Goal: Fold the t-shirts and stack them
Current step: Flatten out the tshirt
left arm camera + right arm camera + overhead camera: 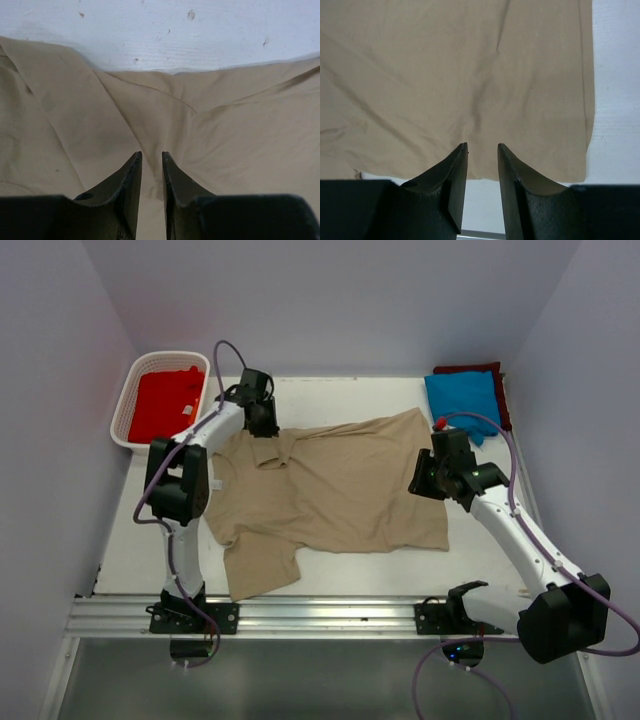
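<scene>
The tan t-shirt [340, 490] lies spread flat across the middle of the table, with one sleeve toward the front left. My left gripper [264, 428] is at its far left shoulder, jaws nearly closed, just above the tan cloth [150, 115], and creases run below the left gripper [152, 155]. My right gripper [422, 480] is at the shirt's right edge; in the right wrist view the right gripper [482, 146] stands narrow over the tan cloth [450, 75], which lies loose below the tips. A folded blue t-shirt [462, 400] lies on a maroon one [470, 369] at the back right.
A white lattice basket [122, 415] at the back left holds a red t-shirt [165, 405]. The white table [130, 540] shows around the shirt. An aluminium rail [320, 615] runs along the near edge. Walls close in on three sides.
</scene>
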`<state>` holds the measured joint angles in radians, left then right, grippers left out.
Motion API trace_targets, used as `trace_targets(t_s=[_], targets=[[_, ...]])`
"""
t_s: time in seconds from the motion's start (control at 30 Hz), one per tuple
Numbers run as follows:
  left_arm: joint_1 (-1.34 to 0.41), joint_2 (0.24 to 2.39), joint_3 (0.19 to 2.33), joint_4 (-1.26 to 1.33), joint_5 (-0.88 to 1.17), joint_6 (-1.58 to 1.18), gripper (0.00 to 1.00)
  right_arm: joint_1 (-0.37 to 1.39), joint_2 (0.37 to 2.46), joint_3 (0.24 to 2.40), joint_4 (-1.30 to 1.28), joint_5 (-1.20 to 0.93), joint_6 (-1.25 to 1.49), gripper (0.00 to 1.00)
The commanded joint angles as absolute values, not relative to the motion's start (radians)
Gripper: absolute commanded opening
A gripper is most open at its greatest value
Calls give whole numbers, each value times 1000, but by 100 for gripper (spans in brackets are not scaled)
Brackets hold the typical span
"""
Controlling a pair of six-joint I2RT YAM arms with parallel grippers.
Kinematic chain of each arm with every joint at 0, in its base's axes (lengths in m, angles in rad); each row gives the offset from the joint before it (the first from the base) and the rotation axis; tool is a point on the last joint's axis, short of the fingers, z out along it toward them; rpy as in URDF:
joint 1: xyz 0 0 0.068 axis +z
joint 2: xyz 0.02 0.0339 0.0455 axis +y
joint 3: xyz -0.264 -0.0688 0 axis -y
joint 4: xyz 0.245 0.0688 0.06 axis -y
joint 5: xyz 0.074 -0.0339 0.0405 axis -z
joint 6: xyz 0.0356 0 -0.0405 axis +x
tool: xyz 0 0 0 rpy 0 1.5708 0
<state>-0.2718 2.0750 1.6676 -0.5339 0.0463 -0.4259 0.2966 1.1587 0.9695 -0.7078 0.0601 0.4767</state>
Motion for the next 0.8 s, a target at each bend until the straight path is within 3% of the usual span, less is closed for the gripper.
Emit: trace_targets(t_s=[0.0,0.77], targets=[[-271,2094,1664,-566,3,-394,25,302,1164,965,-680,44,466,34],[-301,2158,1646,-572,74,-360,19,302,1175,966,-692,84,479,32]])
